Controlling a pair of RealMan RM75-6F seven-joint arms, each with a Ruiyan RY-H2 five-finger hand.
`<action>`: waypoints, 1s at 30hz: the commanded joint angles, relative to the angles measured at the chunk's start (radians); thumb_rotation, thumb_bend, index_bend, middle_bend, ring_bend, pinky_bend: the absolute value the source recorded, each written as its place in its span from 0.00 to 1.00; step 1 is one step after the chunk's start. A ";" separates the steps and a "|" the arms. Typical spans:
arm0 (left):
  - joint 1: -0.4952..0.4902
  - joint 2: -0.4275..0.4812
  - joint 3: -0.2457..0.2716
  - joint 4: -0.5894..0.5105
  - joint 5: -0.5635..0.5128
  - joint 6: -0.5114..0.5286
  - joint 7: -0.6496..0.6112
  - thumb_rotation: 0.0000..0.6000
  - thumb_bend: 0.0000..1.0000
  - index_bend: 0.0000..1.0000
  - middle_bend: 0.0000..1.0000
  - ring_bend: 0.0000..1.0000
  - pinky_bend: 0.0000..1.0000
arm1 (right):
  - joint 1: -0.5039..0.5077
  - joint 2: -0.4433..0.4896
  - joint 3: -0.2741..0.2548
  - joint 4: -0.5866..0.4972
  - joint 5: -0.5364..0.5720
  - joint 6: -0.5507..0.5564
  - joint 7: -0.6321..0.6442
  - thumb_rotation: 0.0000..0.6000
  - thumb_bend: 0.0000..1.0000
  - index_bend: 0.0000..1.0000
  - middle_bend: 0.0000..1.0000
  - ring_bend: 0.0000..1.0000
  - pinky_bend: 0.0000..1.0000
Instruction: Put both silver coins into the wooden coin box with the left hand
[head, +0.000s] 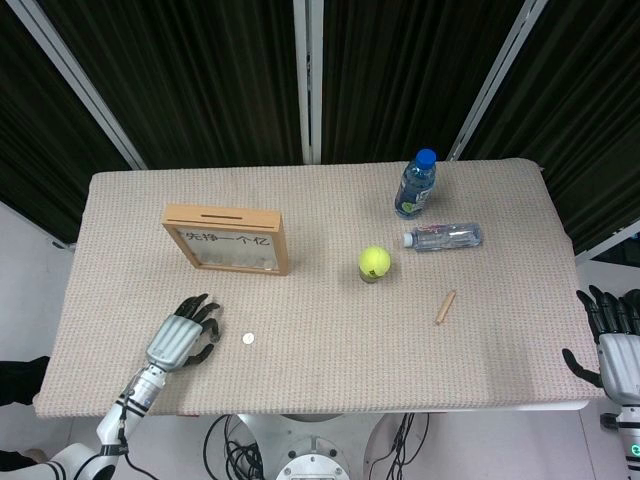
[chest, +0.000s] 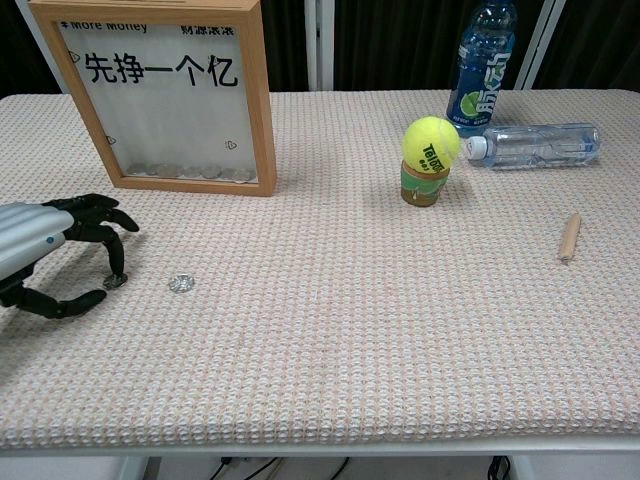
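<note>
The wooden coin box stands upright at the left rear, with a slot on top and several coins behind its clear front. One silver coin lies flat on the table mat. A second silver coin lies just left of it, under a fingertip of my left hand. That hand arches over the coin, fingers curled down and thumb apart, gripping nothing. My right hand hangs beyond the table's right edge with its fingers spread.
A tennis ball sits on a small green cup mid-table. A blue-capped bottle stands at the back right, beside a clear bottle lying flat. A wooden stick lies at the right.
</note>
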 joint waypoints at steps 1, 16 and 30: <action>0.000 0.000 0.000 0.000 -0.001 0.000 0.000 1.00 0.20 0.44 0.16 0.04 0.12 | -0.001 0.000 0.001 0.000 0.000 0.003 0.000 1.00 0.23 0.00 0.00 0.00 0.00; -0.006 -0.013 0.003 0.019 -0.002 -0.006 -0.013 1.00 0.20 0.41 0.16 0.04 0.12 | -0.004 0.001 0.001 0.001 0.004 0.006 0.003 1.00 0.23 0.00 0.00 0.00 0.00; -0.012 -0.099 -0.020 0.137 0.025 0.066 -0.083 1.00 0.20 0.47 0.24 0.07 0.14 | -0.011 0.002 0.003 0.003 0.014 0.011 0.009 1.00 0.23 0.00 0.00 0.00 0.00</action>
